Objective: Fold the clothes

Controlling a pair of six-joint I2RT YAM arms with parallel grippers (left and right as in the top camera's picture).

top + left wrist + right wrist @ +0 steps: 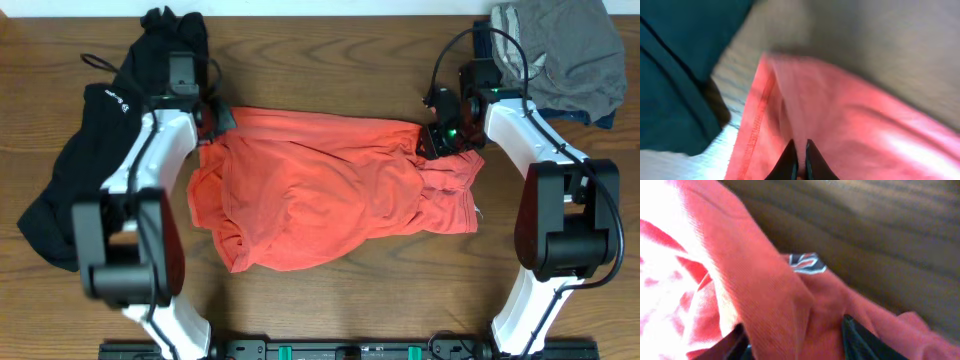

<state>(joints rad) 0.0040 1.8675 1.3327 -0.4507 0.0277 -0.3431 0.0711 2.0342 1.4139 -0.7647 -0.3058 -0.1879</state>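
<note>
The red-orange T-shirt (330, 195) lies crumpled across the middle of the table, with the black top (85, 170) spread out to its left. My left gripper (215, 120) sits at the shirt's far left corner. In the left wrist view the left gripper (799, 150) is shut on a thin pinch of the shirt (855, 125) beside its stitched hem. My right gripper (437, 140) is at the shirt's far right corner. In the right wrist view its fingers (862, 340) stand wide apart, with a thick fold of the shirt (780, 310) bulging between them.
A grey garment (565, 50) is heaped at the far right corner of the wooden table (330, 60). The black top reaches from the far left corner down the left side. A small navy, white and red patch (807, 262) shows on the shirt.
</note>
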